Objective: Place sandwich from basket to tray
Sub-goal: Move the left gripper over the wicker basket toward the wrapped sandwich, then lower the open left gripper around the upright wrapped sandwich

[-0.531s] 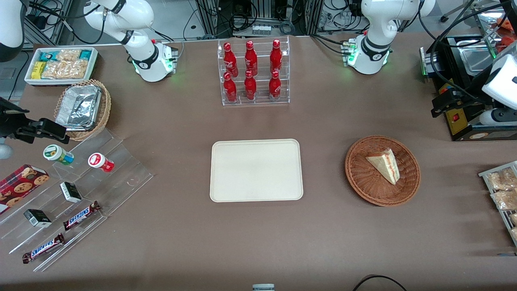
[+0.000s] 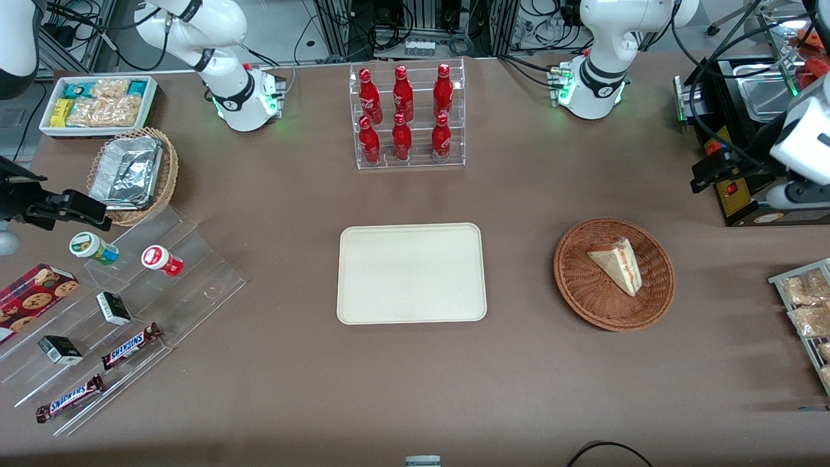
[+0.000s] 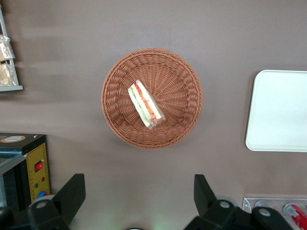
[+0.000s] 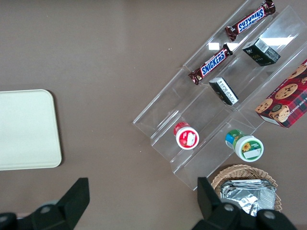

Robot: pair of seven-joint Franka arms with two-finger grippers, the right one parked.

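Observation:
The sandwich (image 2: 616,264), a pale wedge with red and green layers, lies in the round reddish-brown wicker basket (image 2: 583,292). In the left wrist view the sandwich (image 3: 145,104) is in the middle of the basket (image 3: 115,115). The cream tray (image 2: 411,272) lies flat beside the basket, toward the parked arm's end, and holds nothing; its edge shows in the left wrist view (image 3: 278,110). The left gripper (image 2: 708,170) hangs high above the table, farther from the front camera than the basket. It is open and empty, with its fingers (image 3: 72,191) spread wide over bare table.
A clear rack of red bottles (image 2: 407,117) stands at the table's back. A black machine (image 2: 746,130) sits by the working arm. A wire rack of snack packets (image 2: 804,305) is at that table end. Clear steps with snacks (image 2: 123,305) and a foil basket (image 2: 133,174) are toward the parked arm's end.
The left arm's wrist has shifted slightly. The sandwich, the basket and the tray have not moved.

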